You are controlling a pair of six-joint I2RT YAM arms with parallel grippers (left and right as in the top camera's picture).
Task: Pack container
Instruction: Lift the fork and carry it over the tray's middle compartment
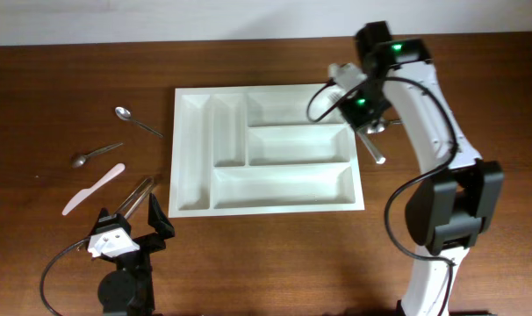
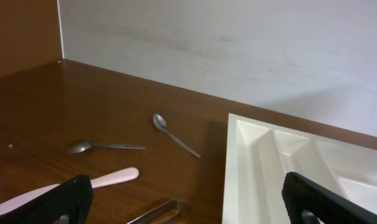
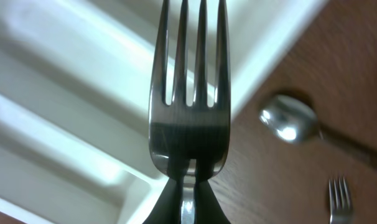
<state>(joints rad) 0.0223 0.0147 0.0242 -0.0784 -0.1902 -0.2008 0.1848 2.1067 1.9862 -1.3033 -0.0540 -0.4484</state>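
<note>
The container, a white compartmented tray (image 1: 283, 184), lies in the middle of the wooden table. Above its far right corner my right gripper (image 1: 347, 88) is shut on a steel fork (image 3: 188, 93). In the right wrist view my right gripper (image 3: 187, 186) pinches the fork's neck, tines pointing away, over the tray's corner (image 3: 64, 93). My left gripper (image 1: 130, 233) is raised near the front left, open and holding nothing. Its black fingers (image 2: 58, 202) frame the tray's left rim (image 2: 251, 162) and a pair of metal tongs (image 2: 160, 211).
Left of the tray lie two steel spoons (image 1: 136, 121) (image 1: 95, 155), a pink plastic knife (image 1: 93, 189) and the tongs (image 1: 136, 195). Right of the tray a spoon (image 3: 291, 121) and another fork (image 3: 339, 196) (image 1: 371, 145) rest on the wood, under my right arm.
</note>
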